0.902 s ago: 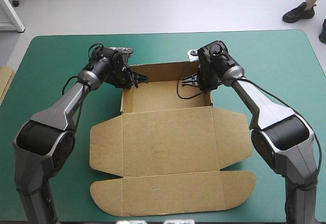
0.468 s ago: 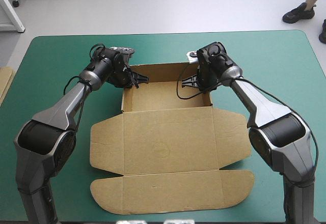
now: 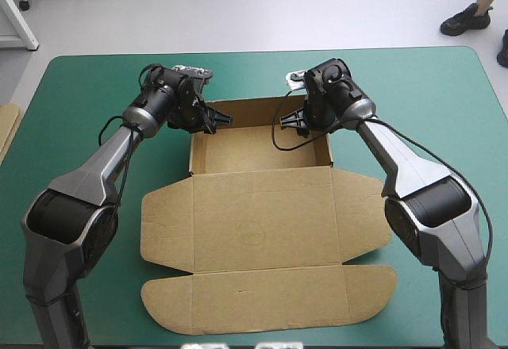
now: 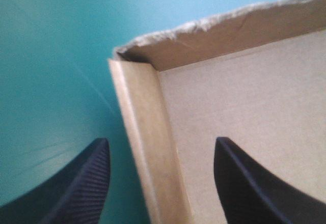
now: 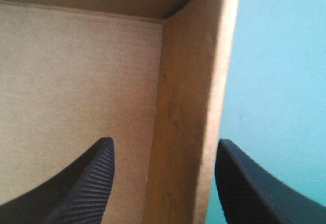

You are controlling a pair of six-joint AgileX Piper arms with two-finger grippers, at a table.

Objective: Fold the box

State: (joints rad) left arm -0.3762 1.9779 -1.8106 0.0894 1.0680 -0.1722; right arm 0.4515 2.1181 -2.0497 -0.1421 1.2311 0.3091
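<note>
The brown box [image 3: 260, 149] lies mid-table as an open tray with raised walls at the far side. Its lid and flaps [image 3: 262, 230] lie flat toward the near edge. My left gripper [image 3: 219, 118] is at the tray's far left corner and stands open. In the left wrist view the left gripper [image 4: 161, 141] straddles the left wall [image 4: 133, 122], one finger outside and one over the floor. My right gripper [image 3: 297, 119] is open at the far right corner. In the right wrist view the right gripper [image 5: 165, 141] straddles the right wall [image 5: 188, 107]. Neither gripper touches the board.
The teal-green cover [image 3: 444, 103] lies bare to the right and left of the box. An edge of more brown board [image 3: 6, 131] shows at the table's left edge. The lid's rounded front flap [image 3: 270, 301] reaches close to the near edge.
Both grippers were shut on the tray's side walls earlier and have now opened, letting the walls go. Both wrists have shifted slightly toward the far edge. The box stays put.
</note>
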